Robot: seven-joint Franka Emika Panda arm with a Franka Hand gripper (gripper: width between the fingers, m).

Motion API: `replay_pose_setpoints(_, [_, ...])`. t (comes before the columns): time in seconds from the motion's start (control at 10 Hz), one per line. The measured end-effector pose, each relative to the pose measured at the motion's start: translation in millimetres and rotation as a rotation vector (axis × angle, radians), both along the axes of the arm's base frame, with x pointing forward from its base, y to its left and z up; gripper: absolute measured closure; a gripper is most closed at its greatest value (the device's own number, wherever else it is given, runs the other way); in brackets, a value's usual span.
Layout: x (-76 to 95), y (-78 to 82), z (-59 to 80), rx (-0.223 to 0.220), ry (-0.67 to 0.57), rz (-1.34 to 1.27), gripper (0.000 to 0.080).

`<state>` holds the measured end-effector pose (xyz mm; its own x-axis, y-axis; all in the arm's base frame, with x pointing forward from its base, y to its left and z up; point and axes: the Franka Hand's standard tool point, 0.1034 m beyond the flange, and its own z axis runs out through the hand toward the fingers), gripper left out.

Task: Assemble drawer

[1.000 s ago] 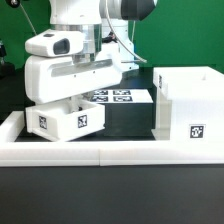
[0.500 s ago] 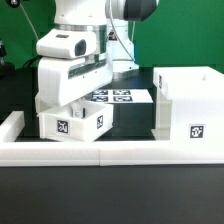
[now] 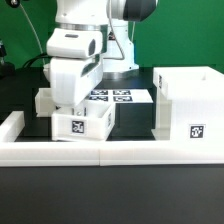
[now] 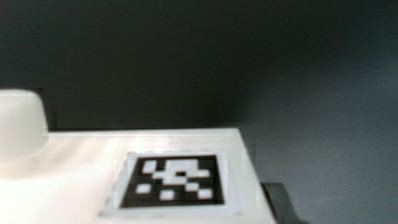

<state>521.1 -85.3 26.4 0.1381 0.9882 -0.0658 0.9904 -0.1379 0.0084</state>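
My gripper (image 3: 78, 108) is shut on a small white open-top tray (image 3: 82, 125) and holds it just above the black table, its tagged wall facing the camera. The fingertips are hidden behind the hand and the tray's rim. In the wrist view the tray's tagged wall (image 4: 173, 180) fills the near part, with one white finger (image 4: 279, 200) beside it. A second white tray (image 3: 42, 100) shows partly behind the arm on the exterior view's left. The tall box housing (image 3: 190, 105) stands on the exterior view's right, tag on its front.
The marker board (image 3: 122, 97) lies flat behind the held tray, between it and the housing. A low white wall (image 3: 100, 152) borders the table's front, with a raised end (image 3: 10, 124) on the exterior view's left. The robot's base stands at the back.
The gripper has turned the tray in place, so that its tagged wall now faces the camera squarely. The housing has not moved.
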Motion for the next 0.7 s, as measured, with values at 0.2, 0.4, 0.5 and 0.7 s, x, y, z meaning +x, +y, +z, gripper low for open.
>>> replay_pose_setpoints(0.2, [-0.1,-1.1,-0.6,-0.006,0.009,0.050,0.0757])
replay_pose_setpoints(0.4, [-0.3,-1.1,-0.9,-0.006,0.010,0.047,0.0757])
replay_pose_setpoints(0.5, [-0.2,-1.0,-0.8,-0.006,0.010,0.049,0.0757])
replay_pose_setpoints(0.7, [-0.2,6.2,-0.8,0.000,0.025,0.049,0.0757])
